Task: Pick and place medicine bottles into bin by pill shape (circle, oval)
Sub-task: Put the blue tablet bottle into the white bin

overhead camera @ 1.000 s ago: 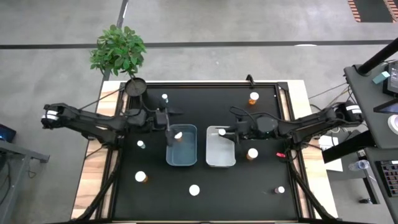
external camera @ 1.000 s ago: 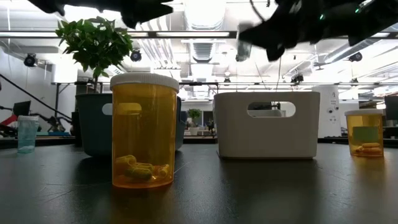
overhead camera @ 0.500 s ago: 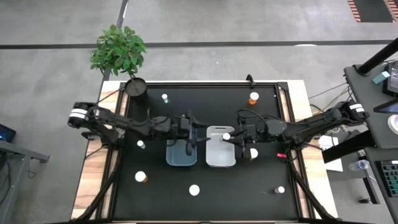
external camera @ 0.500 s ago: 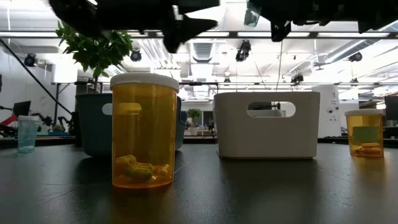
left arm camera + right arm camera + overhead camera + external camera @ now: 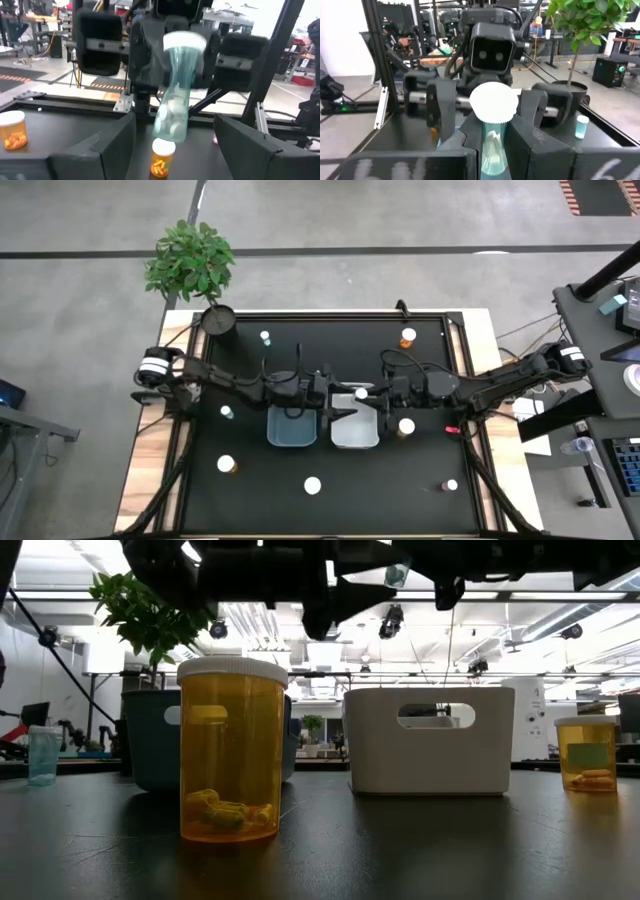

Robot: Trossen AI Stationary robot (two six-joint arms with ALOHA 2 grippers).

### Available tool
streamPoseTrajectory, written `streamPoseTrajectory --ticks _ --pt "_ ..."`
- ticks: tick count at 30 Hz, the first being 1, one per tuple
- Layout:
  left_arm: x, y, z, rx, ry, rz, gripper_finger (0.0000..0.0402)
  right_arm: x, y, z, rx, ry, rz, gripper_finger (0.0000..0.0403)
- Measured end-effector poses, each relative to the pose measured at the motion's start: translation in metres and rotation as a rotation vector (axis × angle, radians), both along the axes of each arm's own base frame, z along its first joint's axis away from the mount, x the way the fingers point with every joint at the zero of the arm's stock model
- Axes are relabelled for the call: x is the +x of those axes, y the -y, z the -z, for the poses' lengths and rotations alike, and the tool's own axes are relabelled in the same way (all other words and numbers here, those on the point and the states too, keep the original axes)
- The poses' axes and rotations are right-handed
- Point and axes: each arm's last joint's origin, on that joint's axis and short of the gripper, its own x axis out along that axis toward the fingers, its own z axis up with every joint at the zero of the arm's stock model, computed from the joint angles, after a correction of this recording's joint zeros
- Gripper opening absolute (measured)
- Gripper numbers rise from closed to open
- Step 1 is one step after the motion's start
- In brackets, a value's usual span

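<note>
Midway through the sort, the right pincer point(image 5: 492, 145) grips a teal medicine bottle point(image 5: 494, 135) above the white bin point(image 5: 355, 435), the left pincer point(image 5: 345, 402) facing it spread wide, while several medicine bottles point(image 5: 227, 464) remain scattered on the table point(image 5: 330, 505).

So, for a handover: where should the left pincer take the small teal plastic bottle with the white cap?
Probably the small teal plastic bottle's bare lower body, approached head-on by the left pincer; the right pincer clamps it nearer the white cap.
</note>
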Motion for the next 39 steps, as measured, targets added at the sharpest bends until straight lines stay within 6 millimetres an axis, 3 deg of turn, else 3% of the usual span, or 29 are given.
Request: streamPoseTrajectory --ticks 12,21,26,33,39 --pt "0.013 0.001 -0.001 0.006 0.014 0.004 0.0241 0.001 0.000 -0.002 0.005 -0.002 0.001 0.0045" --pt "0.013 0.001 0.000 0.002 0.006 0.004 0.0126 0.001 0.000 0.000 0.008 -0.018 -0.002 0.0049" --pt "0.013 0.001 0.001 0.003 0.004 0.008 0.0072 0.001 0.000 0.000 0.046 -0.025 -0.003 0.0097" --pt "0.011 0.001 0.005 0.003 -0.013 0.008 0.0086 0.000 0.000 0.002 0.083 -0.047 -0.001 0.0186" --pt "0.006 0.001 0.013 0.032 -0.102 0.008 0.0095 -0.001 0.000 -0.013 0.061 -0.180 0.005 0.0214"
